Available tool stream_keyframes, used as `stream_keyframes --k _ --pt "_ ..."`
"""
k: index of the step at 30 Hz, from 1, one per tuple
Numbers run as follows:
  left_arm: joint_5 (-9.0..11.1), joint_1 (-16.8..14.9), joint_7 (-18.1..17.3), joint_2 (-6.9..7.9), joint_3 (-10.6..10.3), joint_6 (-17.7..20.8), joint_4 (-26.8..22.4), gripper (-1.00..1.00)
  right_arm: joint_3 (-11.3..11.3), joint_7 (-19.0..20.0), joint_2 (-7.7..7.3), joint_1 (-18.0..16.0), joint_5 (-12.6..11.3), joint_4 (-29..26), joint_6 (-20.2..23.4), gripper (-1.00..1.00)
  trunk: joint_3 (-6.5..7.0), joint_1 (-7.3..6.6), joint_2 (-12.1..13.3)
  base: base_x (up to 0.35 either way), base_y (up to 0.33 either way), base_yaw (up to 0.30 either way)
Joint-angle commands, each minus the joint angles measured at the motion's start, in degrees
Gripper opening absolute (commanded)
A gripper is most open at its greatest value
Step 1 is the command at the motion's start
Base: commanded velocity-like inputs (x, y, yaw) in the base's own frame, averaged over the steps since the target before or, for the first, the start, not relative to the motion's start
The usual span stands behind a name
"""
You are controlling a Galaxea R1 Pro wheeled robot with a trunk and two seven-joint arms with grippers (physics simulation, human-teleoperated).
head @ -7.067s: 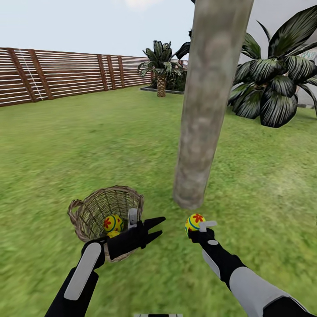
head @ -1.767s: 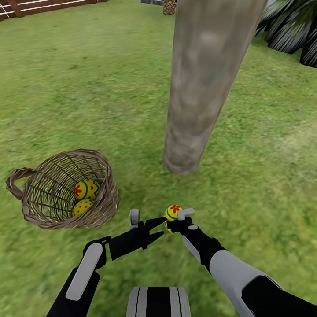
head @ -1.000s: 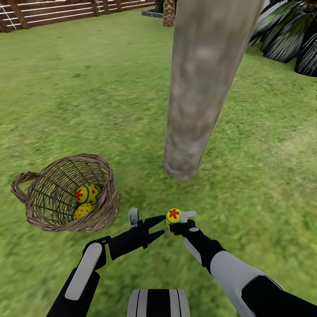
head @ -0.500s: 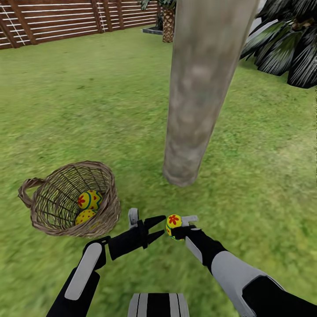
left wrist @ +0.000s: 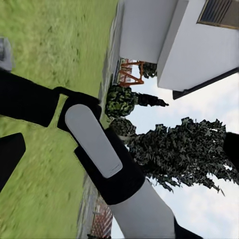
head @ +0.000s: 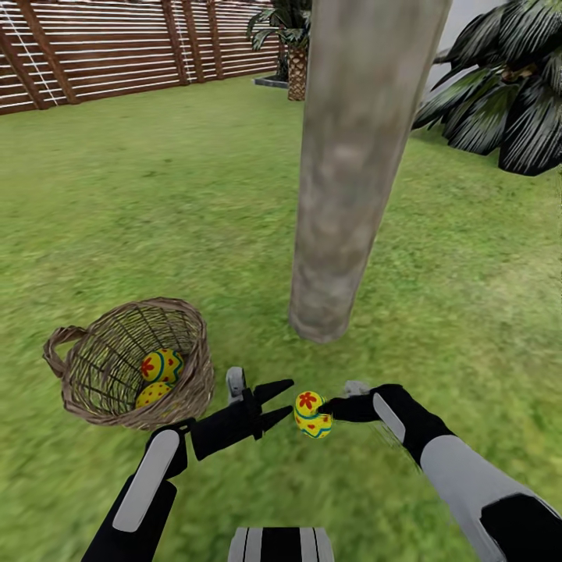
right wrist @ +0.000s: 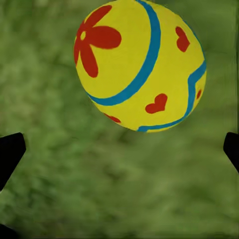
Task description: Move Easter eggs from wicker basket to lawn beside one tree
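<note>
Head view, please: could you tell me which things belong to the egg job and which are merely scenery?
Job: yellow flower-painted egg on the grass; two yellow painted eggs in the round brown wicker basket; thick grey-beige tree trunk.
Scenery: brown slatted wooden fence; dark broad-leaved palm plant.

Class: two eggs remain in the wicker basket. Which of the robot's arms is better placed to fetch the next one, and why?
Left, probably. The left gripper hangs open just beside the wicker basket, where two eggs lie. The right gripper, open beside the third egg, is farther away, towards the tree.
</note>
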Motion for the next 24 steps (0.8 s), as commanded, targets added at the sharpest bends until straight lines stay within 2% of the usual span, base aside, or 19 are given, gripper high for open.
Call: stream_keyframes --k 1,6,8,11,13,18,24 --pt "-0.53 -0.03 -0.52 -0.02 0.06 0.18 0.02 1.00 -0.42 1.19 -0.61 -0.02 0.08 -0.14 0.43 1.00 0.19 -0.03 0.00 0.000 0.000 0.000" --pt "-0.51 -0.03 -0.52 0.20 0.10 0.21 -0.01 1.00 -2.41 3.40 -3.10 -0.02 0.04 -0.29 1.02 1.00 1.30 -0.16 0.07 0.000 0.000 0.000" --pt "-0.49 -0.03 -0.52 0.24 0.12 0.21 -0.02 1.00 -2.58 4.37 -3.50 -0.02 0.04 -0.30 1.08 1.00 1.74 -0.21 0.10 0.000 0.000 0.000" --pt "-0.55 -0.03 -0.47 0.41 0.17 0.17 0.09 1.00 -2.56 6.27 -3.60 -0.02 0.05 -0.92 1.10 1.00 2.40 -0.29 0.14 0.000 0.000 0.000" --pt "-0.56 -0.03 -0.44 0.50 0.22 0.17 0.11 1.00 -2.44 7.17 -3.60 0.15 0.04 -3.47 1.17 1.00 2.85 -0.34 0.16 0.000 0.000 0.000" --pt "-0.48 -0.03 -0.44 0.52 0.19 0.20 0.11 1.00 -2.35 7.40 -3.35 0.60 0.03 -8.36 1.20 1.00 3.96 -0.47 0.23 0.000 0.000 0.000" --pt "-0.15 -0.03 -0.44 0.50 0.15 0.22 0.18 1.00 -2.34 7.42 -3.45 0.76 -0.05 -9.40 1.20 1.00 5.28 -0.63 0.31 0.000 0.000 0.000"
